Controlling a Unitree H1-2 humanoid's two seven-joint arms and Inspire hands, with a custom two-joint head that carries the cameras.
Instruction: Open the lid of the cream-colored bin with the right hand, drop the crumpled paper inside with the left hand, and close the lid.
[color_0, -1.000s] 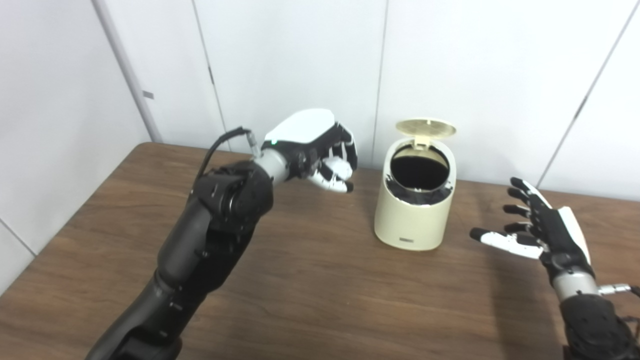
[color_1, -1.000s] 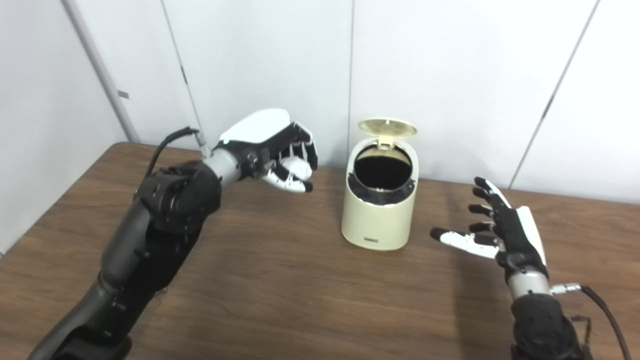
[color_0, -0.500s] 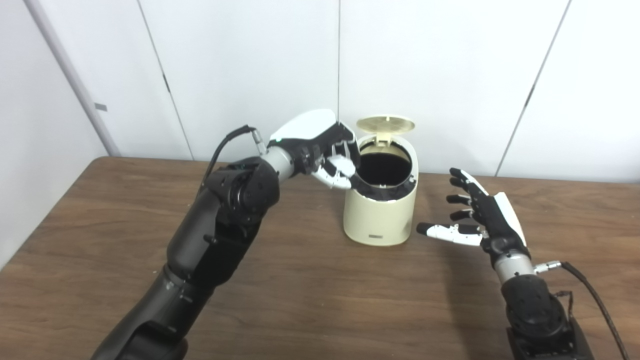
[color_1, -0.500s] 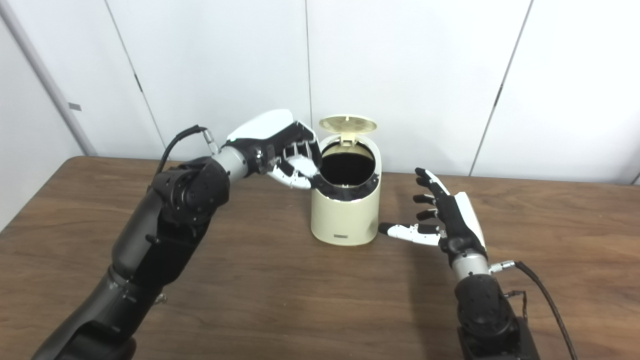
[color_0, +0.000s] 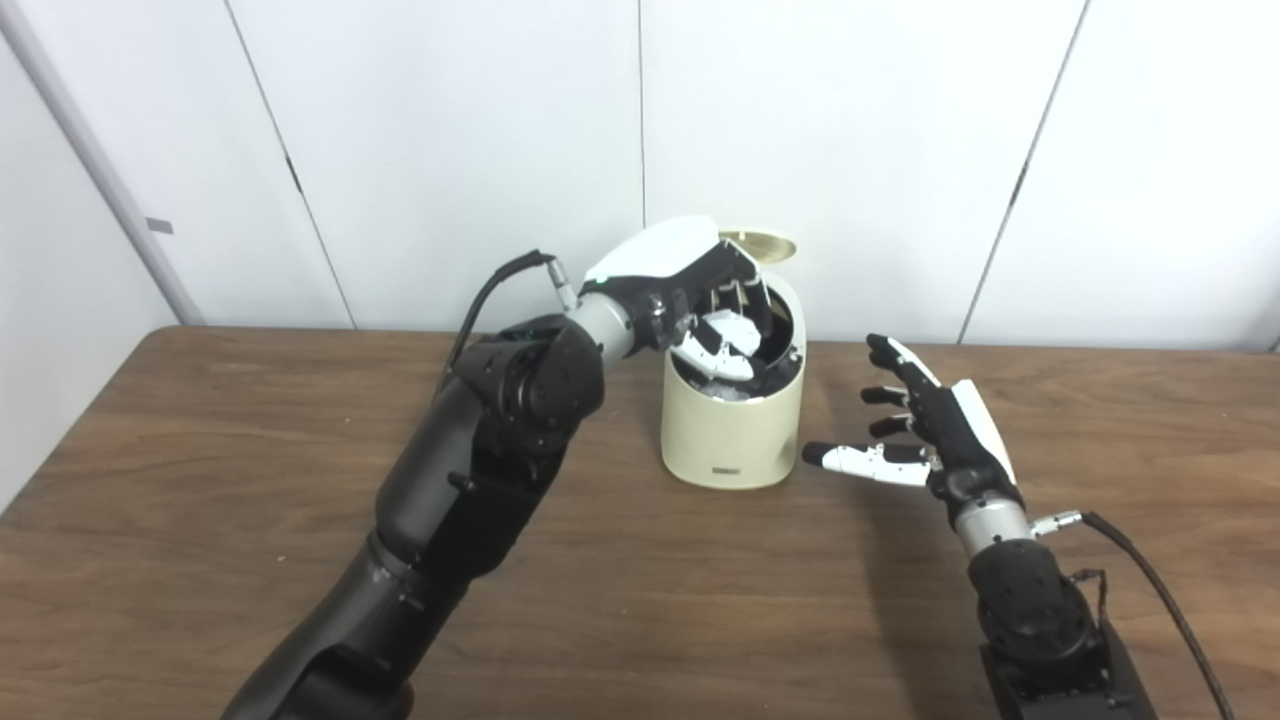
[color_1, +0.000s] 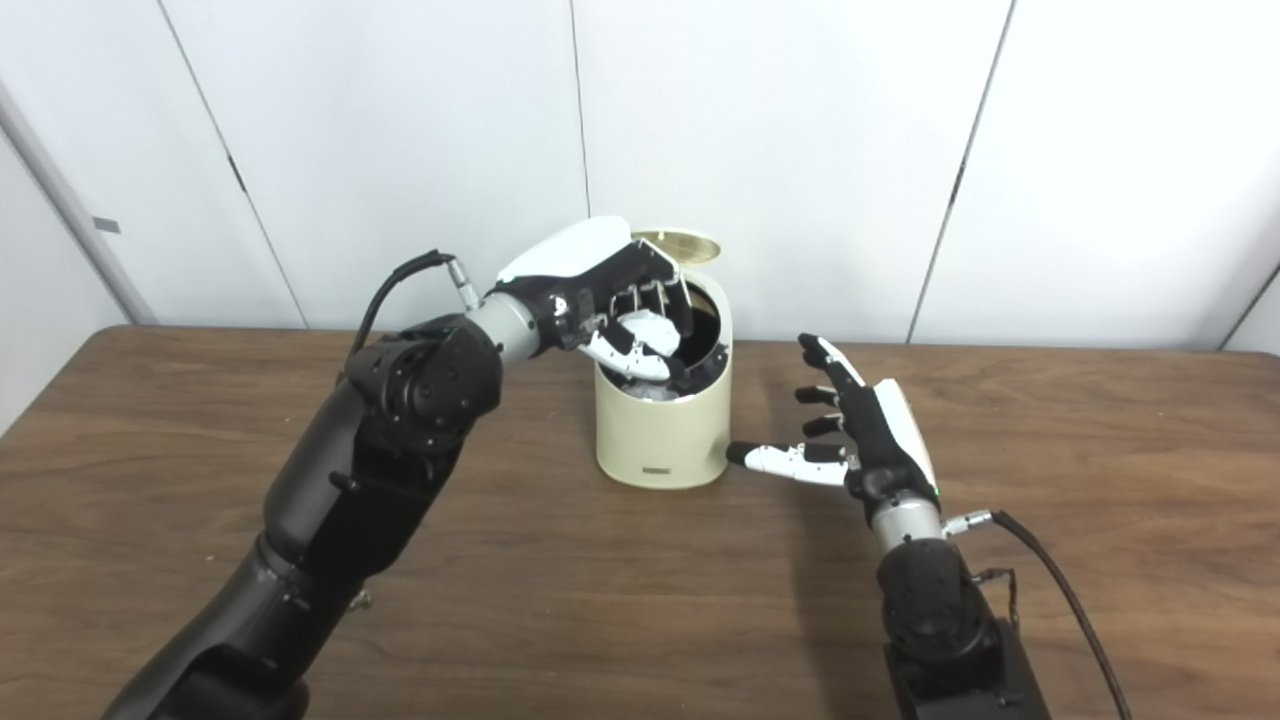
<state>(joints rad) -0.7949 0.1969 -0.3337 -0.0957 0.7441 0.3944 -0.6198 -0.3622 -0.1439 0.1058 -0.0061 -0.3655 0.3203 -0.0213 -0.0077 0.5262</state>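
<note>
Left hand sits over the mouth of the cream-colored bin, fingers curled palm-down around something pale that I take to be the crumpled paper; grip looks closed on it, not yet released. Positioned directly above the opening, presumably so the paper falls straight in. Lid stands raised behind the hand, clear of the drop path. Right hand open, fingers spread, just beside the bin's right wall without touching, likely waiting to shut the lid. Bin stands upright on the bench. Step in hand: release.
</note>
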